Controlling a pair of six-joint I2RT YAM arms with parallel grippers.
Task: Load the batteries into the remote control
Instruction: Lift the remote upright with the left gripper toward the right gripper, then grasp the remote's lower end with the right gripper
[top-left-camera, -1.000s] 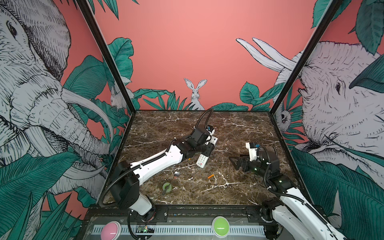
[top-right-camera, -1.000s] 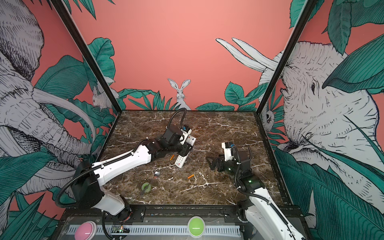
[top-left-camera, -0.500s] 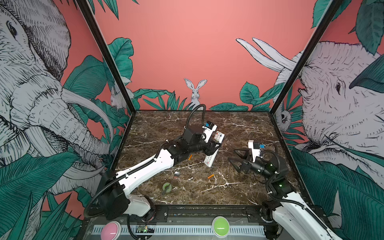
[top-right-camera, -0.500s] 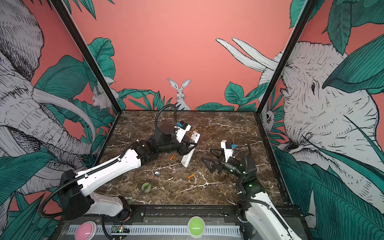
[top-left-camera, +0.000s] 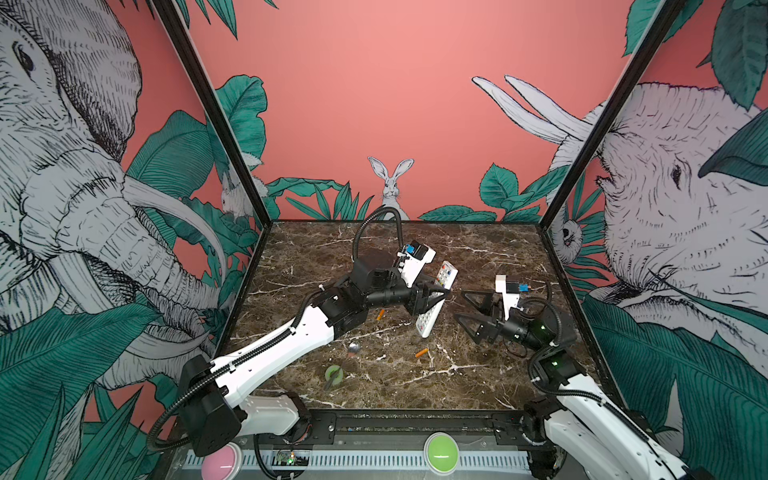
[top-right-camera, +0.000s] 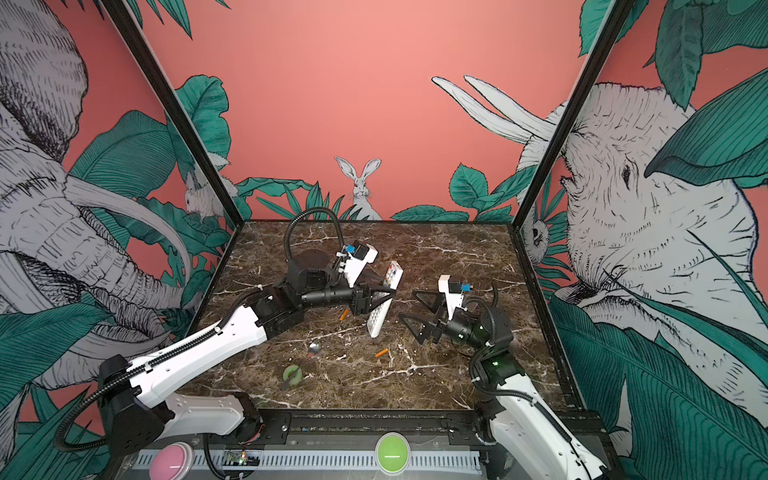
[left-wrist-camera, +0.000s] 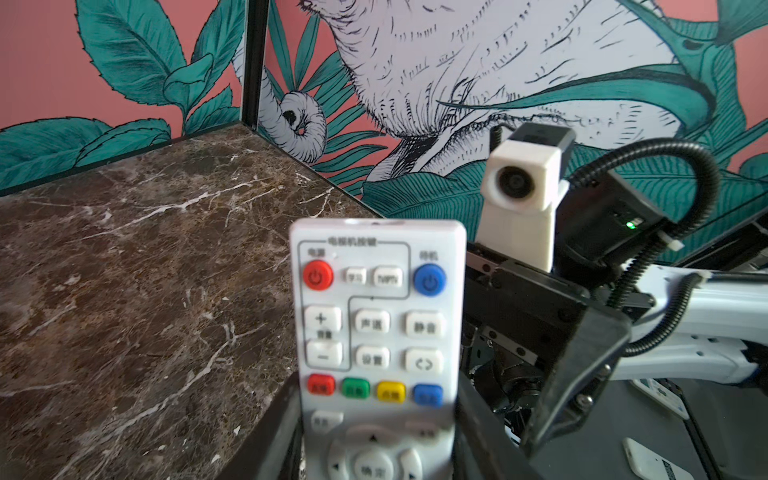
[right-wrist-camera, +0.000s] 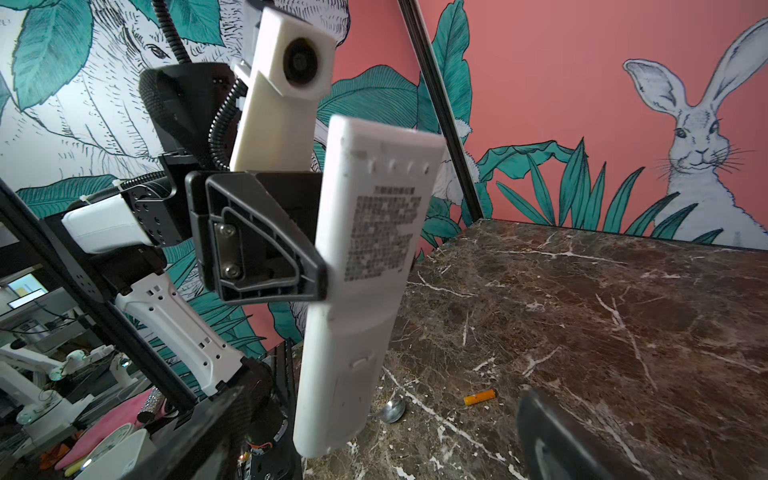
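Observation:
The white remote control (top-left-camera: 428, 323) (top-right-camera: 377, 319) hangs tilted above the marble, and my left gripper (top-left-camera: 438, 297) (top-right-camera: 386, 296) is shut on its middle. In the left wrist view its button face (left-wrist-camera: 376, 311) stands between my fingers. The right wrist view shows its plain back (right-wrist-camera: 365, 249) with a printed label. My right gripper (top-left-camera: 460, 306) (top-right-camera: 408, 306) is open, just right of the remote's lower end and apart from it. Two orange batteries lie on the table, one under the left wrist (top-left-camera: 380, 314) (top-right-camera: 343, 314) and one in front of the remote (top-left-camera: 421, 353) (top-right-camera: 382, 353) (right-wrist-camera: 480, 397).
A metal spoon (top-left-camera: 353, 347) (right-wrist-camera: 392, 409) lies left of the front battery. A small green round thing (top-left-camera: 333, 374) sits nearer the front edge. Patterned walls close the marble table (top-left-camera: 478, 257) at the back and on both sides.
The left arm has lifted the remote and carried it right, toward the right gripper. The right gripper has turned to face it and shifted slightly left.

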